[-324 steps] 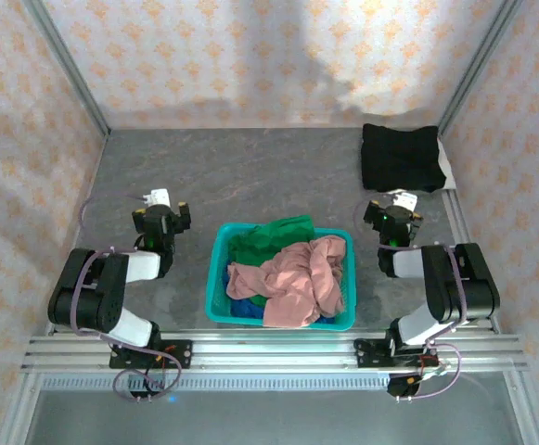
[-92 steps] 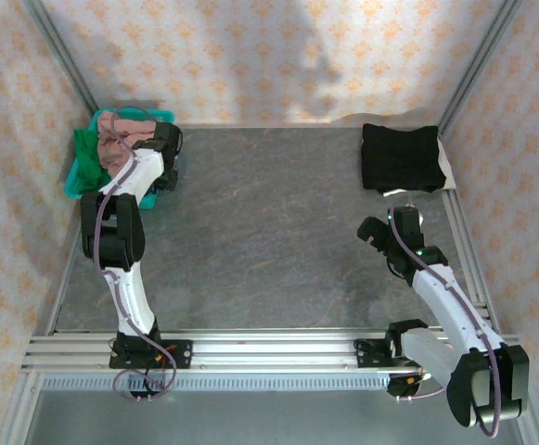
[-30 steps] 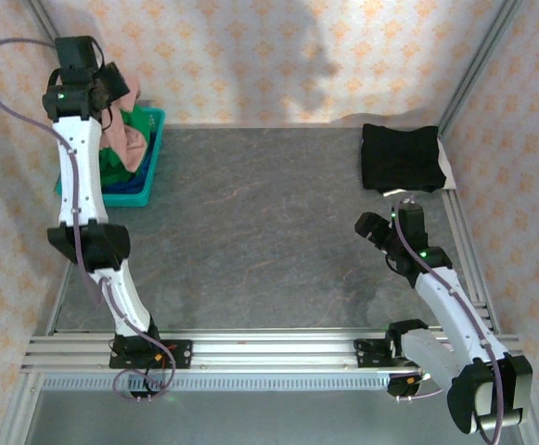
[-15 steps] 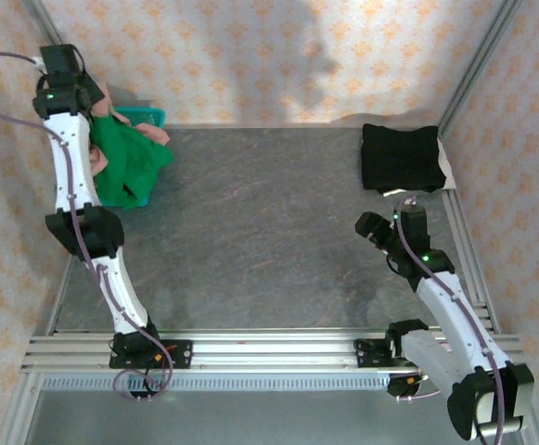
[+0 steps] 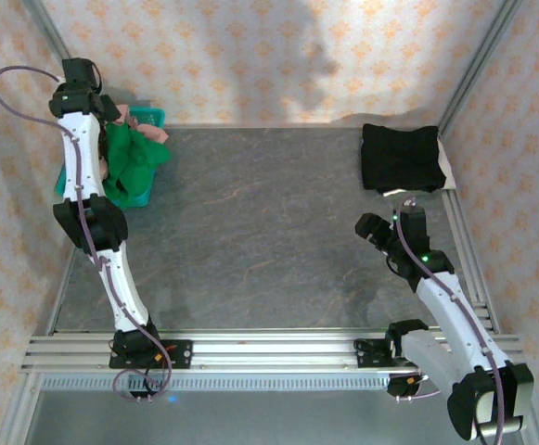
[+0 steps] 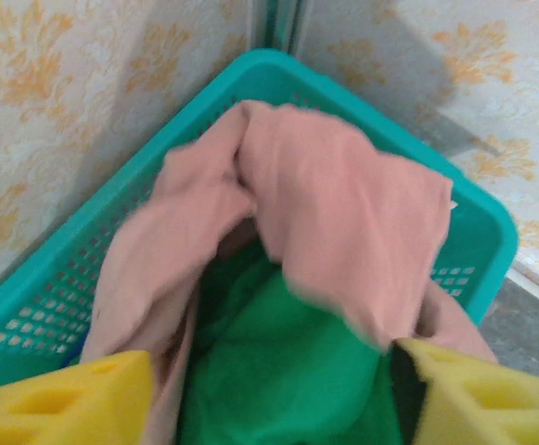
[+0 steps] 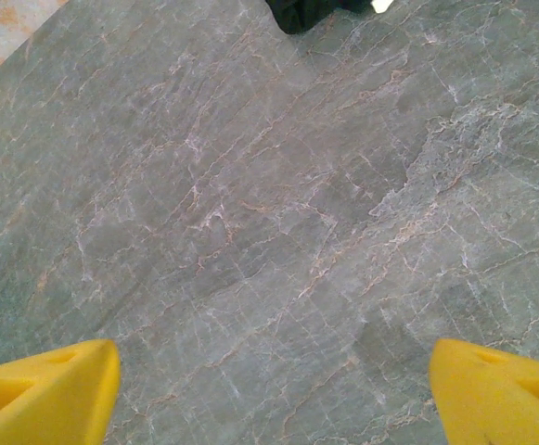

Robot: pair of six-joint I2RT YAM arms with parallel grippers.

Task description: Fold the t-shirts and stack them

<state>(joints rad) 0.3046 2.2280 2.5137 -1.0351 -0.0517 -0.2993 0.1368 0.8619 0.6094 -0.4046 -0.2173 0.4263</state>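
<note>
Jaws are spread on left gripper (image 6: 269,399), seemingly empty above the basket (image 6: 42,306) of shirts (image 6: 343,204), and on right gripper (image 7: 274,389), well apart from it.

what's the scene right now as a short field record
basket: teal, far left corner by the wall
contents: pink t-shirt draped over green t-shirt
black t-shirt: folded, far right of table
left gripper: open, above the basket
right gripper: open, over bare table

Grey veined tabletop (image 5: 250,241), beige walls (image 5: 250,56) with orange floral print, aluminium corner posts (image 5: 473,65), soft shadows on back wall.
</note>
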